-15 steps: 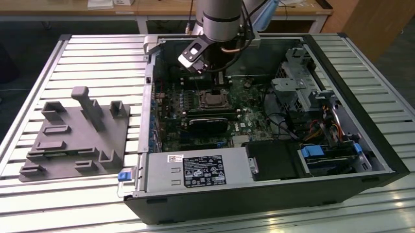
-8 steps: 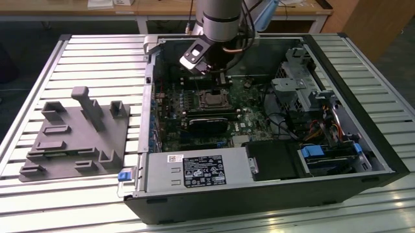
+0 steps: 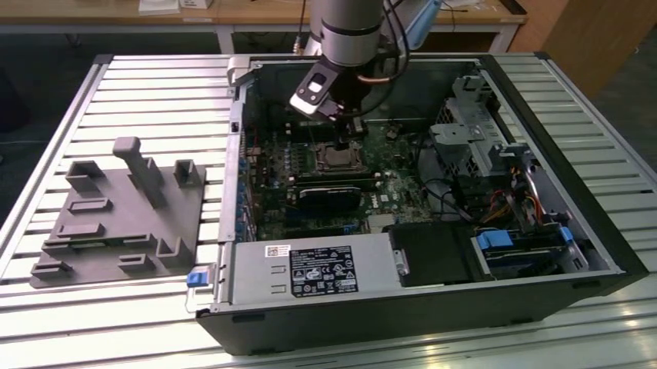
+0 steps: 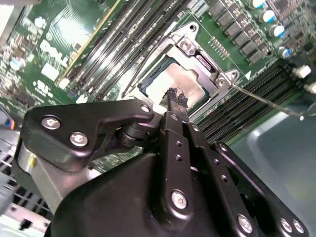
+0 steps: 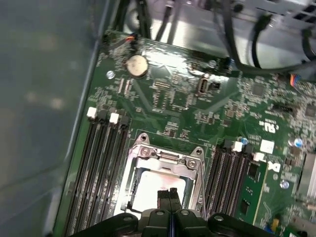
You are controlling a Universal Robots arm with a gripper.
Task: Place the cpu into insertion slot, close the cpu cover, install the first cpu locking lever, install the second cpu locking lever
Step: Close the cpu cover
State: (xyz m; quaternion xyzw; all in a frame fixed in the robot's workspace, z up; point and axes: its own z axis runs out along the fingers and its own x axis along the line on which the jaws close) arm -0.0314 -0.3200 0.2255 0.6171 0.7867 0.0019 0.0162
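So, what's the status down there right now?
End effector shut, tips just above the cpu. Cpu seated, cpu cover down around it. One locking lever angled out, seemingly unlatched.

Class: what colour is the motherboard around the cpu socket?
Green: the motherboard shows clearest in the first wrist view.

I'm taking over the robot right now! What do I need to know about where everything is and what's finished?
Gripper: shut, holding nothing, tips right over the cpu. I can't tell if they touch it.
Cpu: lying in the slot.
Cover: looks to be down flat around the cpu.
Done: cpu placed; cover appears closed.
Left: the levers. One thin lever sticks out from the slot's corner and looks unlatched. I can't make out the other one.
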